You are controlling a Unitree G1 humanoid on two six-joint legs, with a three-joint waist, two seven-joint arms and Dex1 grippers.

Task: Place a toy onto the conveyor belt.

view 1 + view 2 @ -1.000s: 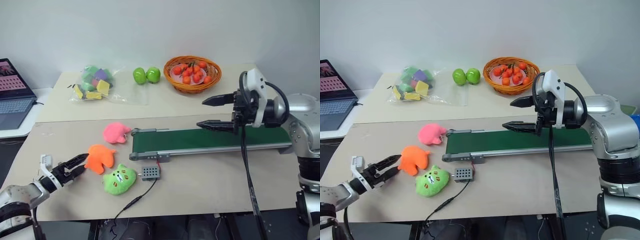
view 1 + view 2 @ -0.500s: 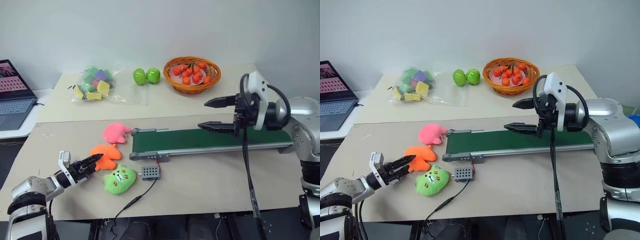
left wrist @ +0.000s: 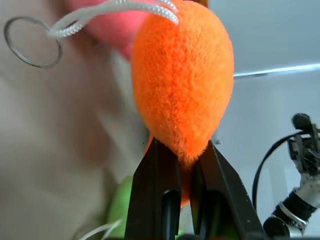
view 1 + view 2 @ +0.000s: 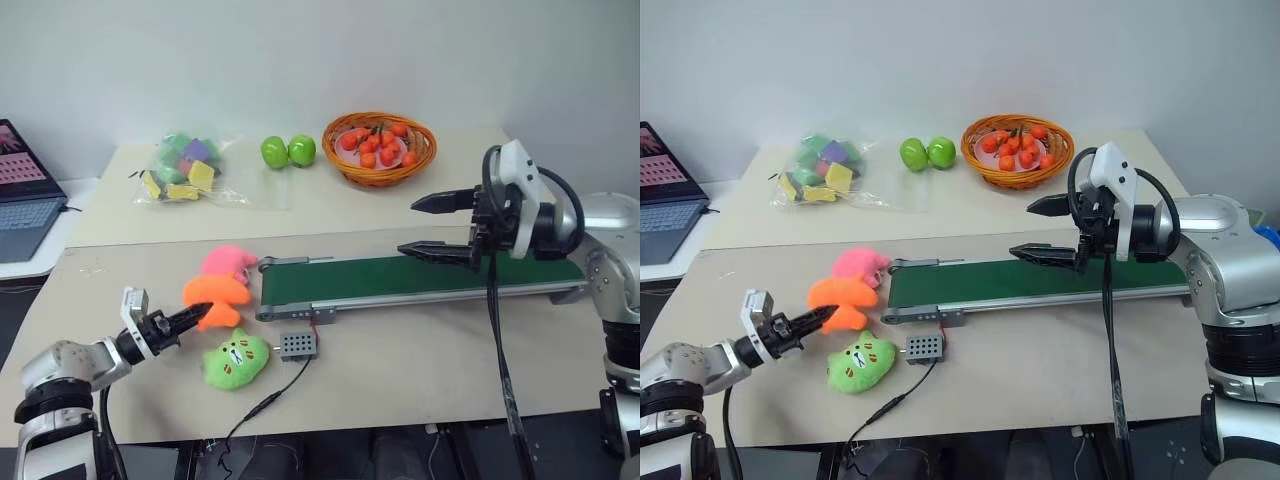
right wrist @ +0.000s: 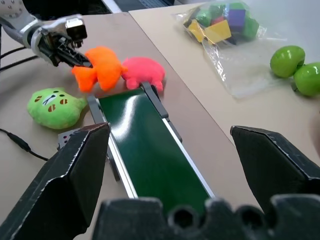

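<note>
The orange toy (image 4: 217, 298) hangs just above the table, in front of a pink plush, near the left end of the conveyor belt (image 4: 420, 275). My left gripper (image 4: 199, 318) is shut on the toy's lower edge. The left wrist view shows both black fingers (image 3: 156, 195) pinching the orange toy (image 3: 182, 85). My right gripper (image 4: 410, 228) hovers open above the middle of the dark green belt and holds nothing. From the right wrist, the belt (image 5: 145, 150) runs toward the toy (image 5: 102, 67).
A pink plush (image 4: 228, 261) lies by the belt's left end. A lime-green cat plush (image 4: 237, 359) and a grey control box (image 4: 300, 345) with its cable sit in front. Behind are a basket of oranges (image 4: 378, 146), two green apples (image 4: 288, 151), a bag of blocks (image 4: 183, 167) and a laptop (image 4: 15, 190).
My left gripper has shut on the orange toy and raised it a little, up and toward the belt. The right gripper has stayed where it was.
</note>
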